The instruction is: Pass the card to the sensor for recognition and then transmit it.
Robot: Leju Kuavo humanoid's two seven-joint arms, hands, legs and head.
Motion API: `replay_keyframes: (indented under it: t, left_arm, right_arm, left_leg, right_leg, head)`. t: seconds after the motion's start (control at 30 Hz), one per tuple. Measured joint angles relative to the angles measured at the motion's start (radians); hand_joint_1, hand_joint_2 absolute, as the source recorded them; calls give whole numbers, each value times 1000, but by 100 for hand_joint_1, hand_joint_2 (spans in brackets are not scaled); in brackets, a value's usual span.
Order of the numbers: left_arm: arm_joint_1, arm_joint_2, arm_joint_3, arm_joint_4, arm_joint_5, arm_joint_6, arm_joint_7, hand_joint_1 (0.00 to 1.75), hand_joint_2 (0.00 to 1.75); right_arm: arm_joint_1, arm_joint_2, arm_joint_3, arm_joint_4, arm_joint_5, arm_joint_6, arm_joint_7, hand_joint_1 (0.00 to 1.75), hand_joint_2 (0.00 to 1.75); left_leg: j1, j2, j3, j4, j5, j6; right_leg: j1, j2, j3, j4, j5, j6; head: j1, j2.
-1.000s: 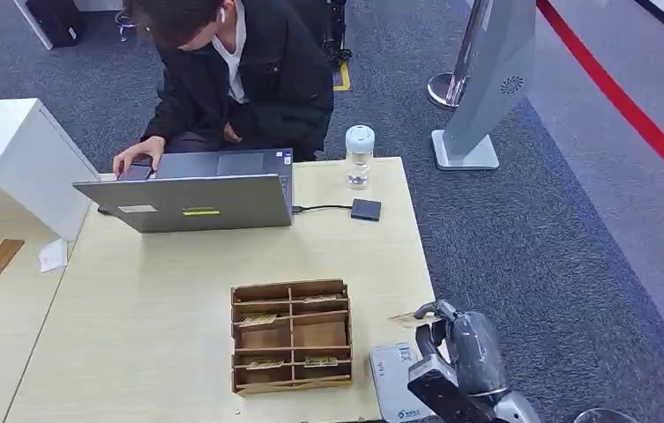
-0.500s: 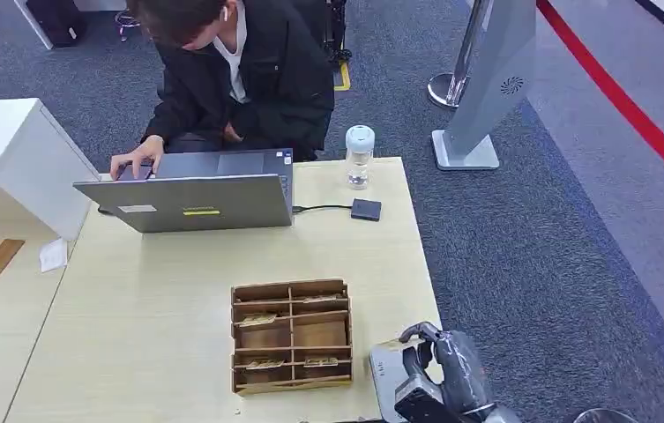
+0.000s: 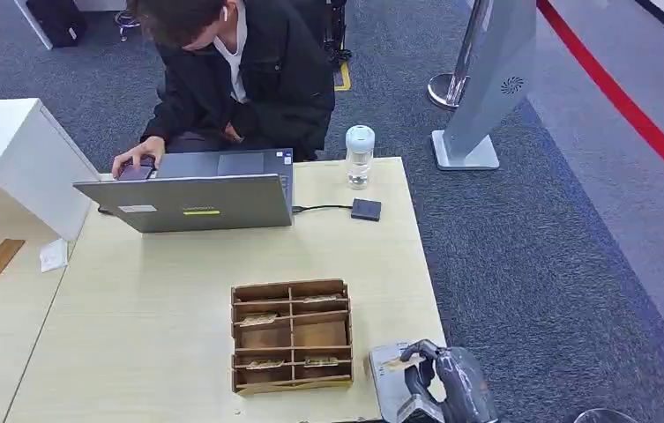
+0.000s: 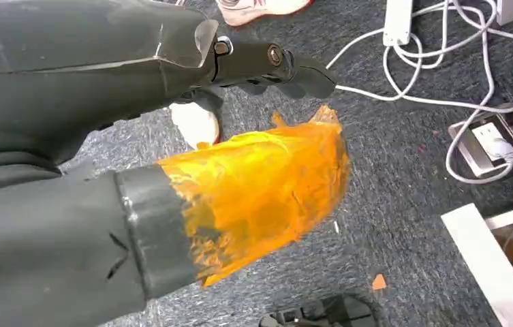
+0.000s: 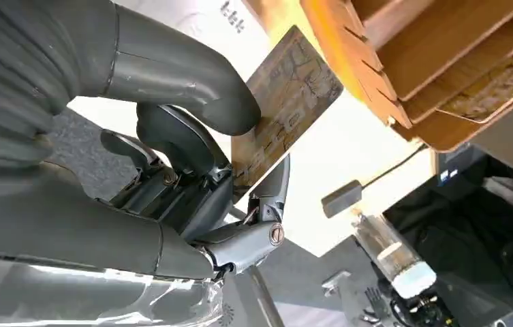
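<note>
Grey carpet ran round the pale wooden table [image 3: 169, 300], and I had the robot at its near right corner. My right hand [image 3: 438, 383] had its thumb and darker fingers [image 5: 172, 139] closed on the card [image 5: 284, 102], which was pinched flat and stuck out beyond the fingertips. From the head view the hand sat low over the white sensor [image 3: 387, 374] at the near right of the table, with the card's tan edge [image 3: 396, 362] just above the sensor's top face; I could not tell whether it touched. Just left of the sensor stood the wooden compartment box [image 3: 291, 335], several of its slots holding cards. Farther off, a person [image 3: 240, 70] worked at a grey laptop [image 3: 191, 198], with a small black box [image 3: 365, 209] and a bottle [image 3: 359, 156] to its right at the far edge.

My left hand [image 4: 240, 184] hung off the table over the carpet. Its orange-wrapped thumb and dark fingers were apart and it held nothing.

I judged the card already picked and brought to the sensor, so the reading step was in hand. Nothing visible told me the card had been recognised. Handing it on was left to do.
</note>
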Motion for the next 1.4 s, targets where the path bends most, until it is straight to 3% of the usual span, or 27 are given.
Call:
replay_keyframes:
  t: [0.27,0.63,1.4]
  left_arm:
    - [1,-1,10,0,1,2,0,0,0]
    - [1,-3,11,0,-10,0,10,0,0]
    - [1,-6,13,0,-25,0,12,0,0]
  right_arm:
    - [7,-24,20,3,-10,-19,10,175,175]
    - [-13,-61,93,70,7,-56,79,175,175]
    - [-83,-81,219,176,-24,-87,113,175,175]
  left_leg:
    - [0,0,0,0,0,0]
    - [0,0,0,0,0,0]
    - [0,0,0,0,0,0]
  right_leg:
    - [0,0,0,0,0,0]
    - [0,0,0,0,0,0]
    - [0,0,0,0,0,0]
  head:
    - [0,0]
    - [0,0]
    - [0,0]
